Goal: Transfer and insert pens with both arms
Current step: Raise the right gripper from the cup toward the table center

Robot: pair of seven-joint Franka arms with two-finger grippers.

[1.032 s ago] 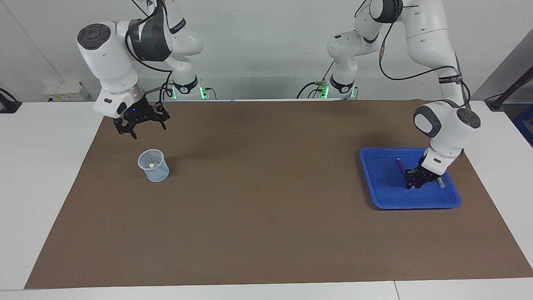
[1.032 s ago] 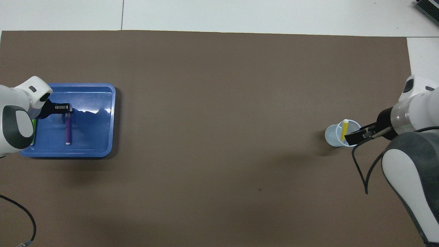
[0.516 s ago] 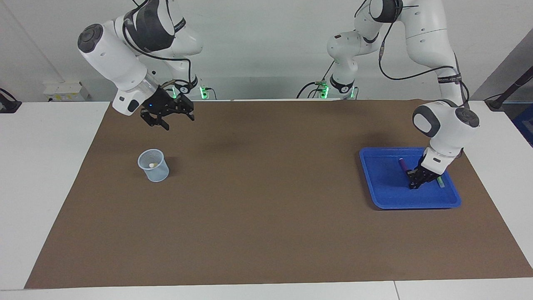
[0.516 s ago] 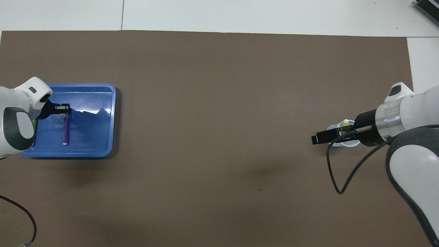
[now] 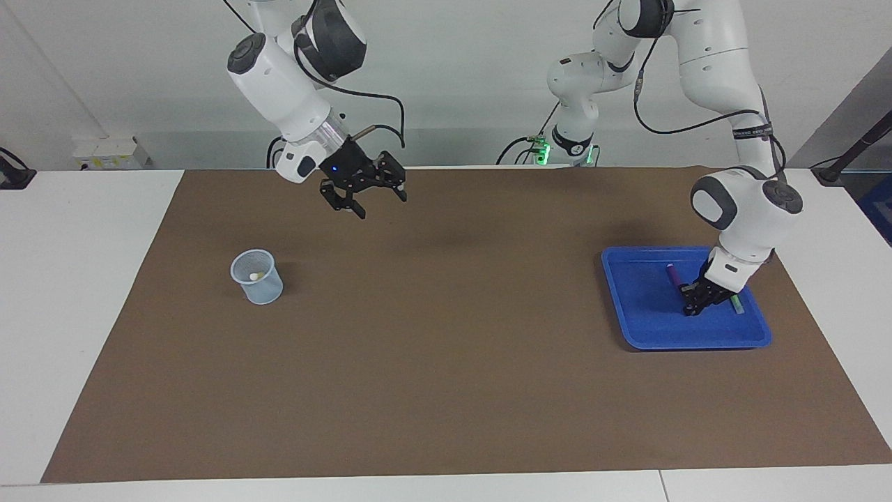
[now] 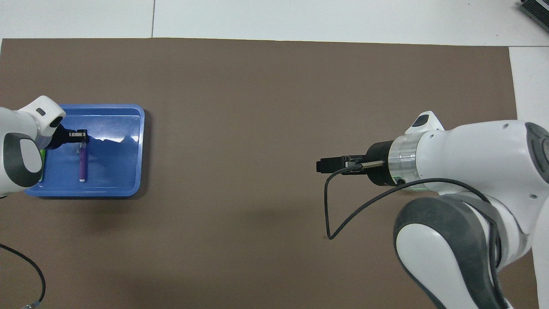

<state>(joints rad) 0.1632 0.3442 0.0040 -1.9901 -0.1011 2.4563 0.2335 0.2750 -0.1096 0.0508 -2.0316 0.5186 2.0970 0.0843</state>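
**Left gripper** (image 5: 697, 307): down inside the tray (image 5: 641, 328), fingers drawn together. They appear to pinch the purple pen (image 5: 672, 275) at the end toward the middle of the tray. The rest of the pen runs out from my fingertips, lying flat on the tray floor. The green pen (image 5: 736, 305) lies just beside this gripper on the side toward the table's end, apart from the fingers and partly hidden by my wrist.

**Right gripper** (image 5: 380, 202): up in the air over bare mat, jaws spread wide, holding nothing. The cup (image 5: 258, 279) stands below it and off toward the right arm's end of the table, well apart from the fingers. The yellow pen (image 5: 254, 277) is in the cup; only its pale tip shows.

**Step in hand** (judgement): one pen is in and two remain. I am at the pick-up of the second, the purple one.

**Next move calls for:**
- Left: a straight lift clear of the tray rim. The pinch sits at one end, so the pen may droop or swing.
- Left: carry toward mid-table, free end offered to the right gripper.
- Right: jaws kept wide and lined up across the pen's shaft before closing.
- Left: release only once the right grip is firm.
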